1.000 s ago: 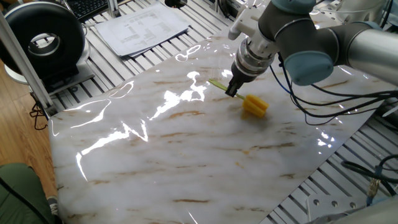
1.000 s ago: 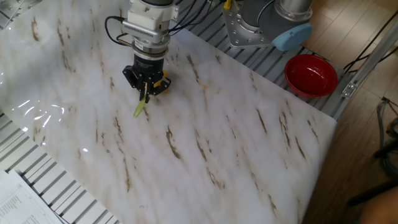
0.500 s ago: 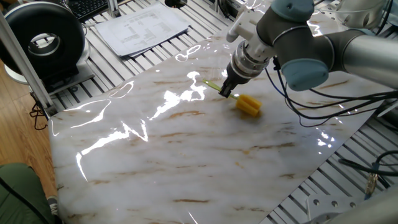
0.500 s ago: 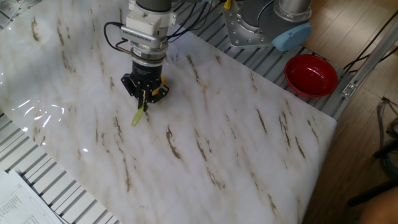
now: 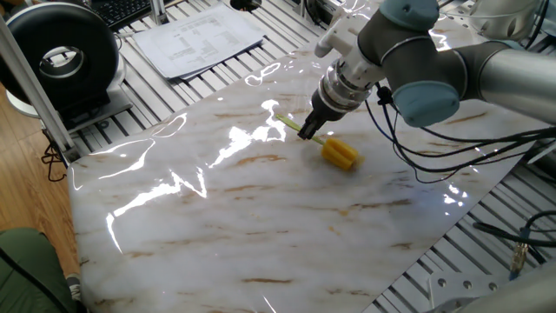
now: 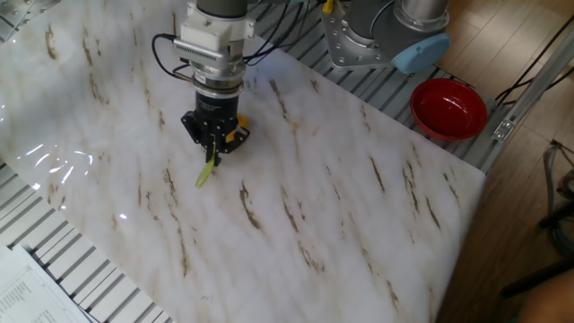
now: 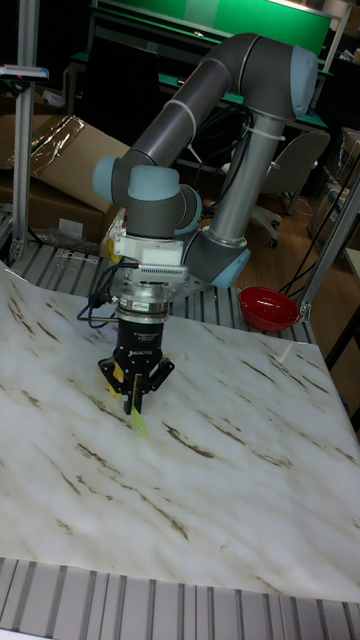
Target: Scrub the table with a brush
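We see arm [image 7: 215,110] made of fat grey tubes, shiny like metal. Round light-blue caps sit on joints [image 7: 150,190]. Near wrist, white boxy part with small black slots. Under it, round silver and black ring piece. Gripper [image 7: 135,386] all black, two thin fingers [image 6: 213,144]. Black cables [image 5: 434,143] loop out from wrist in big curves. Silver base plate [image 6: 354,40] with screws.

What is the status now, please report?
Gripper shut on the brush by its thin handle. Yellow bristle head lying on the table. Nothing near the brush in the way.
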